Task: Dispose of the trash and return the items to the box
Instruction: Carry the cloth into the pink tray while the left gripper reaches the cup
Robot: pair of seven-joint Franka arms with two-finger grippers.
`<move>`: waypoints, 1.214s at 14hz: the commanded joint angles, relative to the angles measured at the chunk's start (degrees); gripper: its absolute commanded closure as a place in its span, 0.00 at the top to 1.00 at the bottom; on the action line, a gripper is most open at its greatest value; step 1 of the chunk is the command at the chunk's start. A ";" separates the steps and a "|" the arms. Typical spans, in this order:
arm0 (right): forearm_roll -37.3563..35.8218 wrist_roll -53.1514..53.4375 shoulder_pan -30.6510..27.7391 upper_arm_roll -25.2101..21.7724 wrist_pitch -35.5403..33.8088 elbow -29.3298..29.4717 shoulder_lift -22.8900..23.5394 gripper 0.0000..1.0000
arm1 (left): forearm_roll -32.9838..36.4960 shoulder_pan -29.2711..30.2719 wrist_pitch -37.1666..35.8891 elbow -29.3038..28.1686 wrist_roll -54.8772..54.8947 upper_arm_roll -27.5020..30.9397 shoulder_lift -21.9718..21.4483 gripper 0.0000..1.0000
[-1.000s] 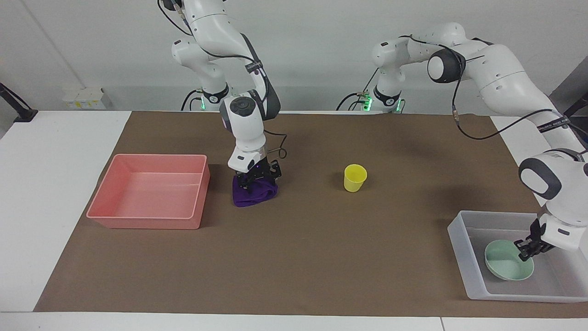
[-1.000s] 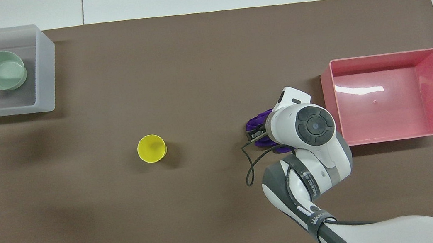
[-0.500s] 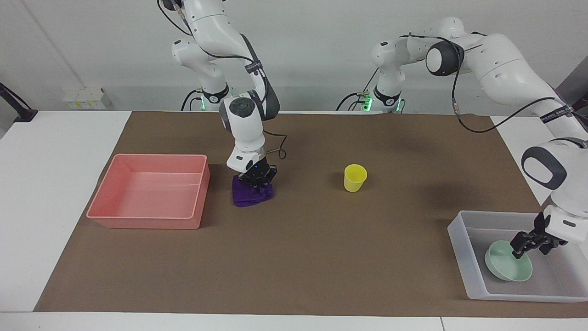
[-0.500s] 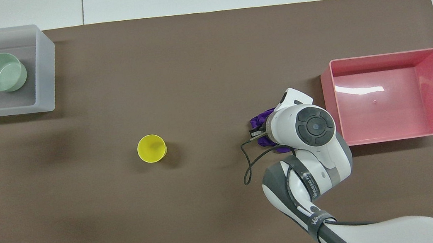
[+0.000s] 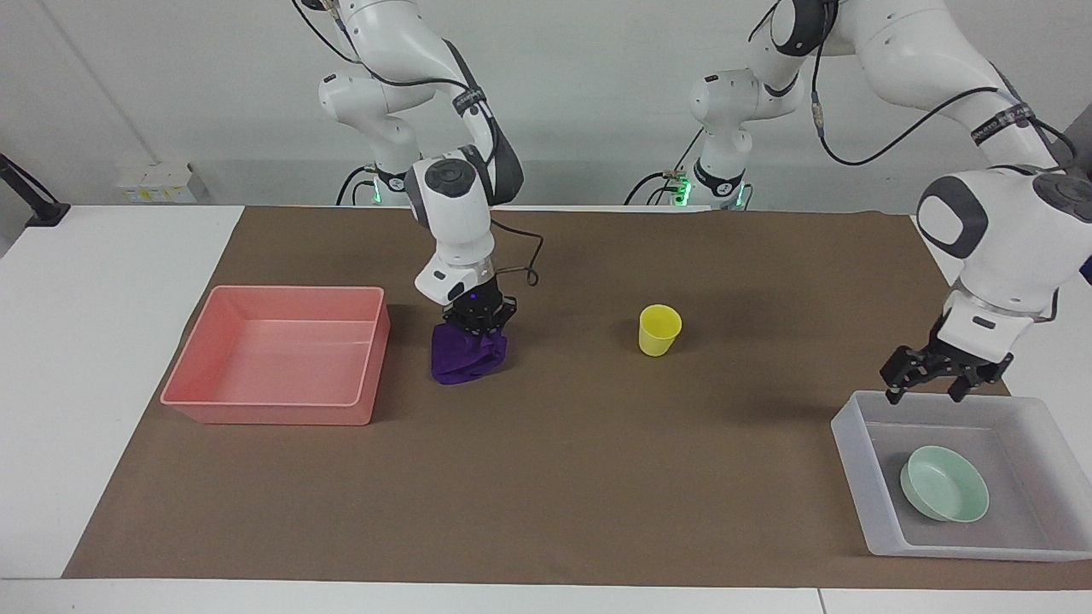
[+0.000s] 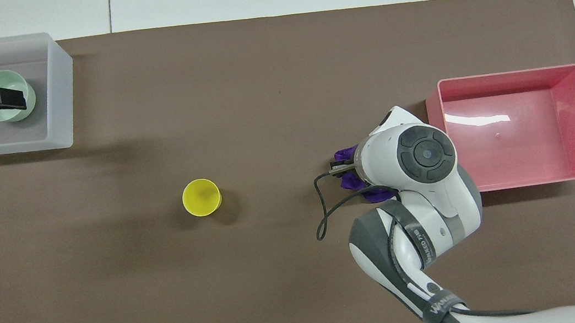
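Observation:
My right gripper [image 5: 479, 327] is shut on the top of the trash, a wad of purple cloth [image 5: 465, 358] beside the pink tray; the cloth hangs bunched under it, its lower edge at the mat. In the overhead view the wrist covers most of the cloth [image 6: 348, 180]. The mint-green bowl [image 5: 945, 483] lies in the translucent box [image 5: 849, 460] at the left arm's end. My left gripper [image 5: 926, 392] hovers open over the box with nothing in it, and it overlaps the bowl [image 6: 5, 82] in the overhead view. The yellow cup [image 5: 659, 330] stands upright mid-table.
The pink tray [image 5: 264, 415] sits at the right arm's end of the brown mat, with nothing in it. From above, the cup [image 6: 201, 197] is on the mat between the box [image 6: 55, 86] and the pink tray [image 6: 509, 75].
My left gripper opened, let go of the bowl in the box and rose above it. My right gripper closed on the purple cloth and lifted slightly, gathering it up.

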 commanded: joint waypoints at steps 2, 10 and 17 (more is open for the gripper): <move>0.70 5.39 -0.03 -0.08 -9.09 5.52 -3.43 0.00 | 1.15 -5.74 1.15 -11.88 -5.09 0.56 -7.06 1.00; -0.18 10.95 -1.00 -0.69 -28.62 20.29 -4.48 0.00 | 1.15 -18.85 10.29 -25.59 -17.57 0.56 -12.15 1.00; -0.70 2.53 -7.14 -1.05 -36.71 25.22 -6.67 0.00 | 1.15 -24.39 15.10 -35.52 -18.80 0.56 -15.93 1.00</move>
